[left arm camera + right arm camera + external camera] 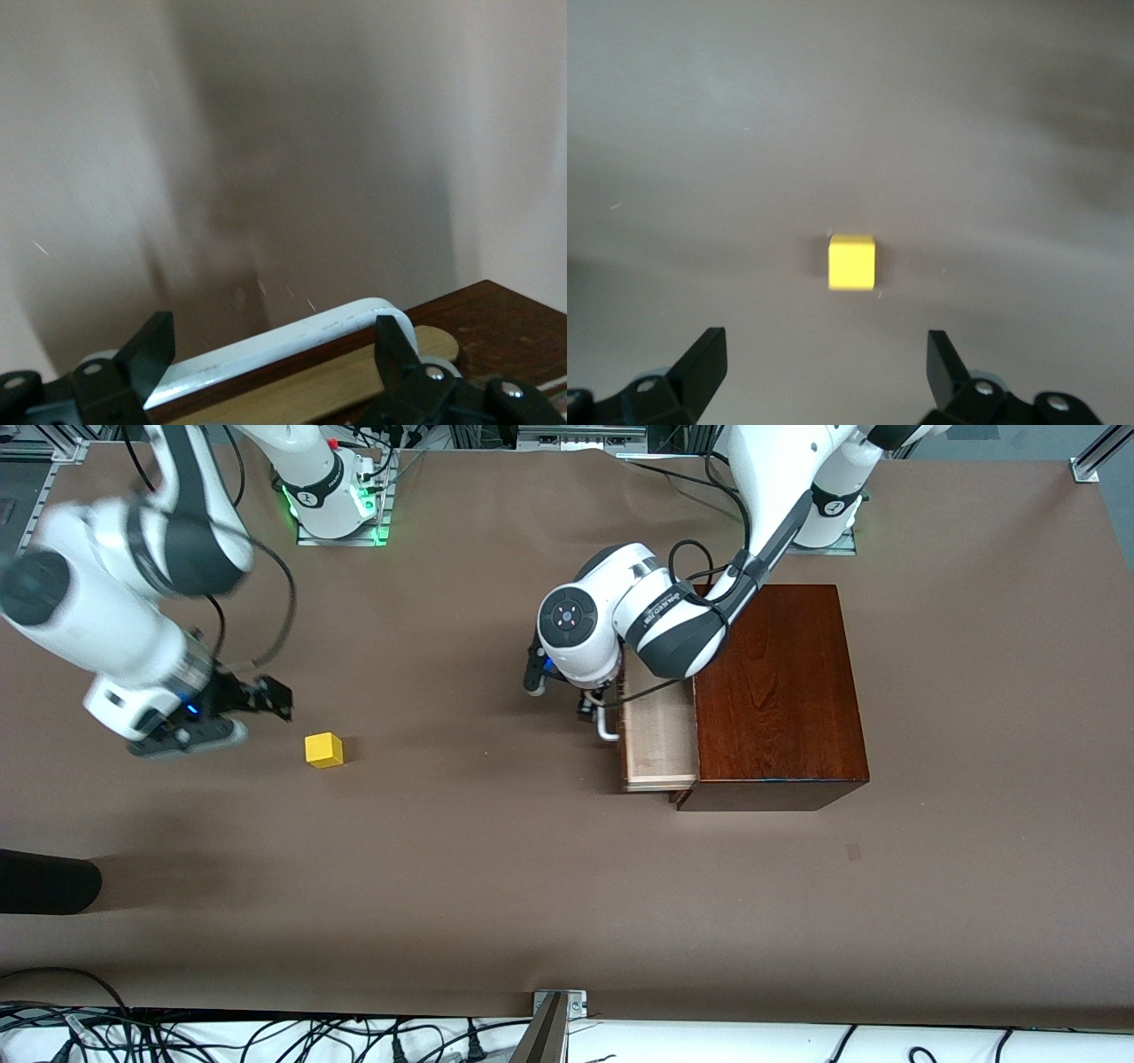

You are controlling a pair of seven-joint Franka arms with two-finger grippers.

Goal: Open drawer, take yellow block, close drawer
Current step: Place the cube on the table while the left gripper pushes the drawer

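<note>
The yellow block (324, 749) (851, 262) sits on the bare brown table toward the right arm's end, apart from everything. My right gripper (270, 698) (824, 354) hovers just beside and above it, open, with nothing between its fingers. The drawer (660, 735) (354, 376) is pulled partly out of the dark wooden box (780, 691), and its pale inside shows nothing in it. My left gripper (601, 710) (273, 347) is at the drawer's white handle (607, 728) (292, 341), open, with one finger at each end of the bar.
A dark rounded object (44, 881) juts in at the right arm's end of the table, nearer to the front camera. Cables (266, 1036) run along the table's near edge. A metal bracket (554, 1019) stands at the middle of that edge.
</note>
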